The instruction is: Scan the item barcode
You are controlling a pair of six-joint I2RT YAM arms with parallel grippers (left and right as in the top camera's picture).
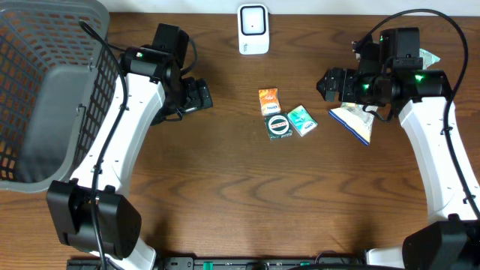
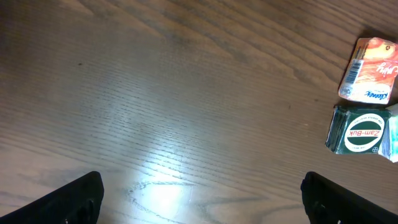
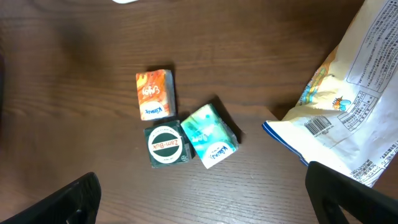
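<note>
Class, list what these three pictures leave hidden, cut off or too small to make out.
Overhead: snack bag half under the right arm; orange pack barcode too small.
Left wrist: teal pack cut by the right edge.
Right wrist: snack bag cut by the right edge, its print unreadable.

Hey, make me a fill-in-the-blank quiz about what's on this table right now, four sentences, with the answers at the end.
1. The dark green box has the name ____ printed on its top.
2. The snack bag shows a black-striped ____ on its upward face.
3. The grey basket stands on the side of the robot's ____ arm.
4. The left gripper and the right gripper both have their jaws ____.

Answers: Zam-Buk; barcode; left; open
</note>
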